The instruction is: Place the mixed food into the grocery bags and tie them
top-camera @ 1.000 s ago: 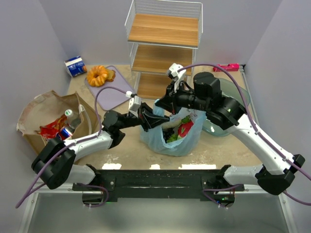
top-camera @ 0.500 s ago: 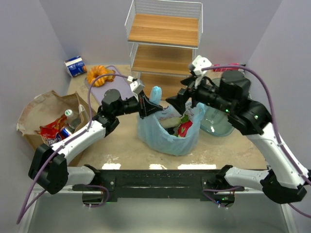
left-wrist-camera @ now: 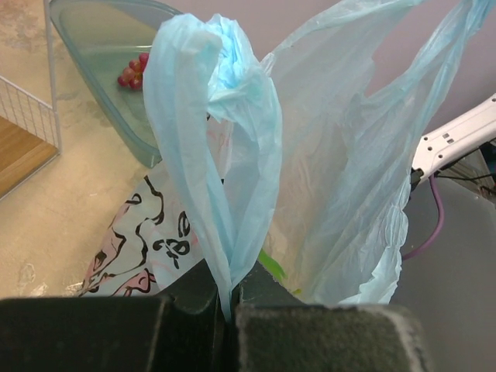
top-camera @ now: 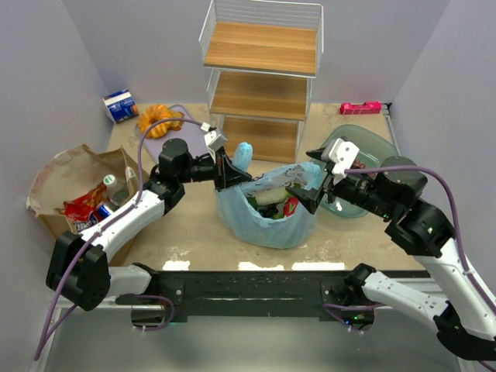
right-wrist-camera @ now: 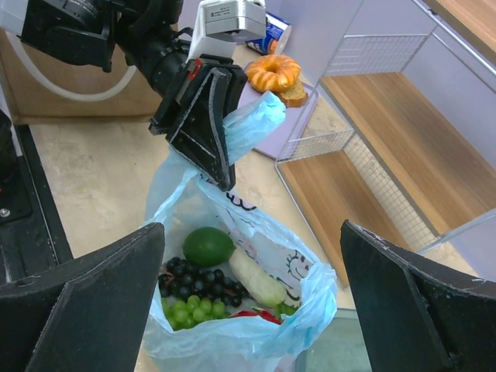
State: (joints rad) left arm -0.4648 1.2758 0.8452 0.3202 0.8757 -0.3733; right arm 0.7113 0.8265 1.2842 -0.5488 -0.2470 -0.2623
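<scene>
Thin light-blue plastic bag w/ grapes inside, left hand pinching its handle, right hand spread.

Left tool: jaws pressed together, arm stretched forward and rightward. Right tool: jaws spread wide, arm bent, pointing leftward toward the left tool.

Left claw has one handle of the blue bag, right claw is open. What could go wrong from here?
1. Only the left claw pinches a handle of the blue bag. The right claw is open at the opposite rim, holding nothing, so that side may slump and spill the grapes.
2. The film looks thin and is bunched in the pinch; a harder pull might tear it or slip free.
</scene>
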